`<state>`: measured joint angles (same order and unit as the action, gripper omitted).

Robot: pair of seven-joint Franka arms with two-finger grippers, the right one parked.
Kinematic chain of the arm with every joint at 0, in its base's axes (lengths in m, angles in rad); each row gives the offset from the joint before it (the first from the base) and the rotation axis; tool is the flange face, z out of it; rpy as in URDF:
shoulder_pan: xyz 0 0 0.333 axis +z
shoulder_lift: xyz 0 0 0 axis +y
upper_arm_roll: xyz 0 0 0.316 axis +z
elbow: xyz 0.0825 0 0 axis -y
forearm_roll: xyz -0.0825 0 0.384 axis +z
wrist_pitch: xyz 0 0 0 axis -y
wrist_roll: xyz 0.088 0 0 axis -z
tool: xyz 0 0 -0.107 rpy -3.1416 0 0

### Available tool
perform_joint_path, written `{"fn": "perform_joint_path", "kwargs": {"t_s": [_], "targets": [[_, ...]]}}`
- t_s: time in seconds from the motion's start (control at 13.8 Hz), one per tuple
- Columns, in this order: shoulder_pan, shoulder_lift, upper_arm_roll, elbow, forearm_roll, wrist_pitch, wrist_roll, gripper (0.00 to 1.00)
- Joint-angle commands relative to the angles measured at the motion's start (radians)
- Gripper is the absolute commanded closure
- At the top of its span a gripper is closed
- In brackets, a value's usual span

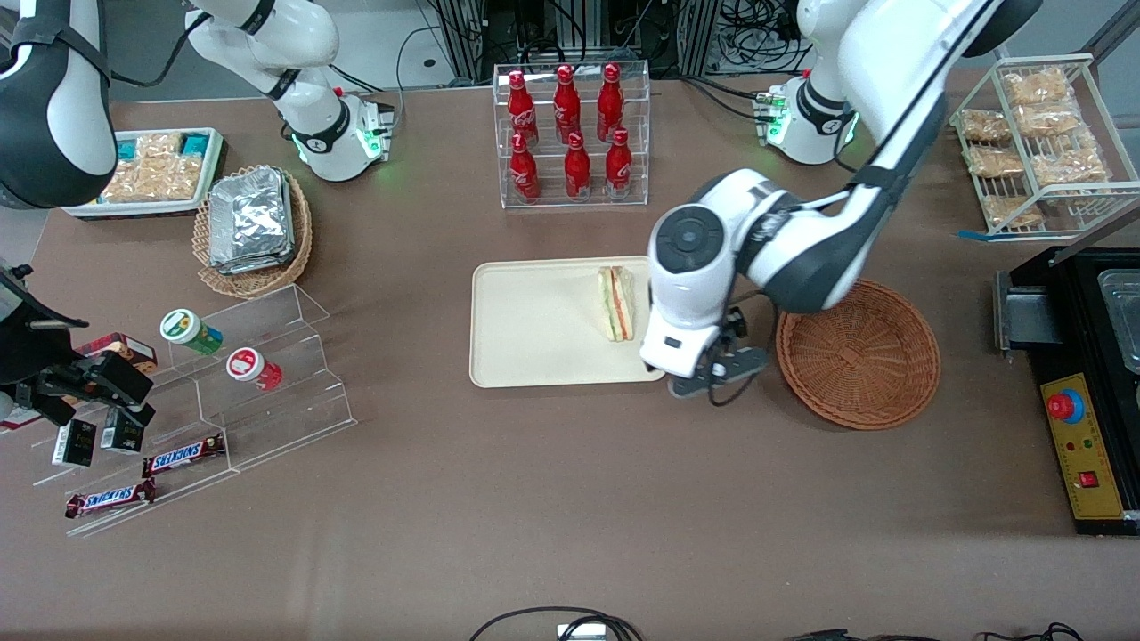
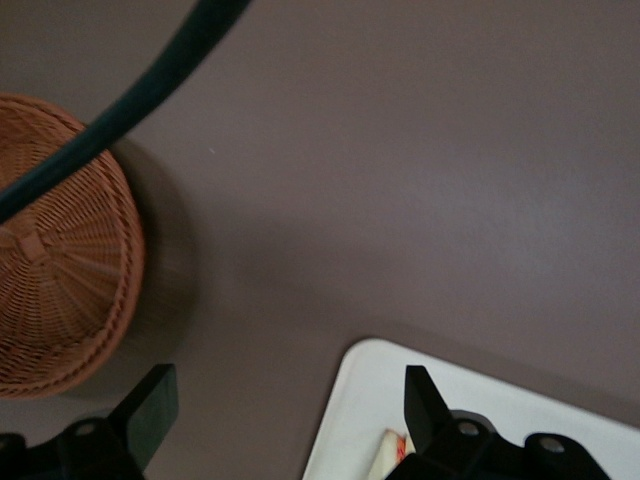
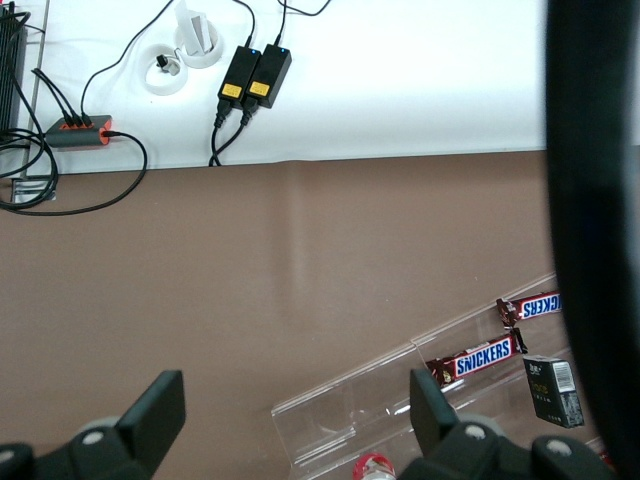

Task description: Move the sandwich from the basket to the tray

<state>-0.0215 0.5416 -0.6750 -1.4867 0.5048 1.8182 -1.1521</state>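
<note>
The sandwich, a pale wedge with orange and green layers, lies on the cream tray near the tray's edge that faces the basket. A corner of the sandwich shows beside one finger in the left wrist view, on the tray. The reddish-brown woven basket stands beside the tray with nothing in it; its rim shows in the wrist view too. My gripper hangs open over the tray's corner and the bare table between tray and basket, holding nothing. In the front view the dark fingers show below the white wrist.
A clear rack of red bottles stands farther from the front camera than the tray. A black box with a red button and a wire rack of snack bags lie toward the working arm's end. A tan basket of foil packs and an acrylic stepped stand lie toward the parked arm's end.
</note>
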Motion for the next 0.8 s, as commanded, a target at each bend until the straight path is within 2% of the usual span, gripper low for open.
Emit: {"fn": "perform_joint_path", "kwargs": {"t_s": [0.0, 0.22, 0.44, 0.73], "targets": [[0.08, -0.051, -0.012, -0.003, -0.037, -0.077, 0.041, 0.0], [0.15, -0.129, 0.017, -0.018, -0.132, -0.098, 0.236, 0.0], [0.143, -0.259, 0.181, -0.024, -0.283, -0.184, 0.513, 0.0], [0.14, -0.392, 0.323, -0.046, -0.385, -0.293, 0.8, 0.0]]}}
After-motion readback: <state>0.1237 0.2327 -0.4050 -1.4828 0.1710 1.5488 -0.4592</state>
